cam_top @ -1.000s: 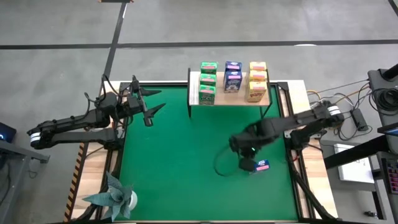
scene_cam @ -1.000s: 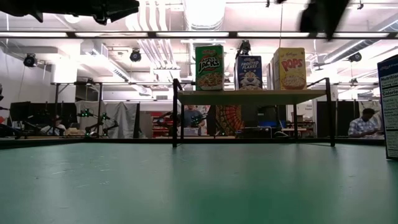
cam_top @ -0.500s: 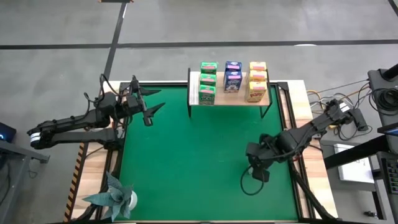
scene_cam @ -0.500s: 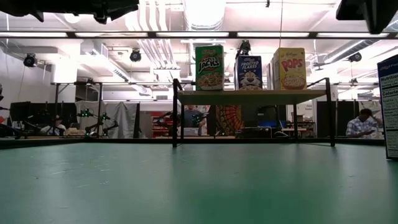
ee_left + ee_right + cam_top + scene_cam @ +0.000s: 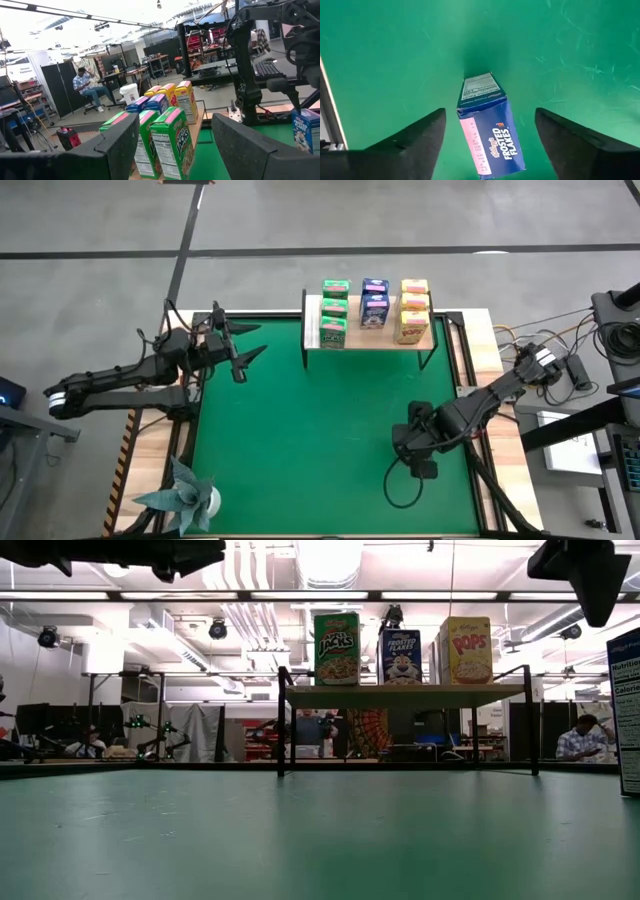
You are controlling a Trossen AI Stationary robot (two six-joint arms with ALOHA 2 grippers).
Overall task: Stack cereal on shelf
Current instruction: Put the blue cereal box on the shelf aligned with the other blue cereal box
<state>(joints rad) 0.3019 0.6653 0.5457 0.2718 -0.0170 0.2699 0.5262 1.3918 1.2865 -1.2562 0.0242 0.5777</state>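
Centrally in the right wrist view, one blue cereal box (image 5: 487, 125) stands on the green mat (image 5: 395, 50), seen from above between the spread fingers of the right gripper (image 5: 418, 463), which holds nothing. In the high view this gripper sits in the lower right of the frame, hiding the box beneath it; in the low view the same box (image 5: 629, 710) shows upright at the right edge. Eight further boxes occupy the shelf (image 5: 370, 335) at upper centre: three green (image 5: 334, 310), two blue (image 5: 374, 302), three yellow (image 5: 412, 308). Judged by its printed cardboard, the loose box is light, stiff yet crushable, and smooth enough to slip; a moderate pinch across its two broad faces, near mid-height, would suit. At left, the left gripper (image 5: 238, 360) waits above the mat's upper-left edge, jaws apart and empty. A leafy potted plant (image 5: 185, 495) lies lower left.
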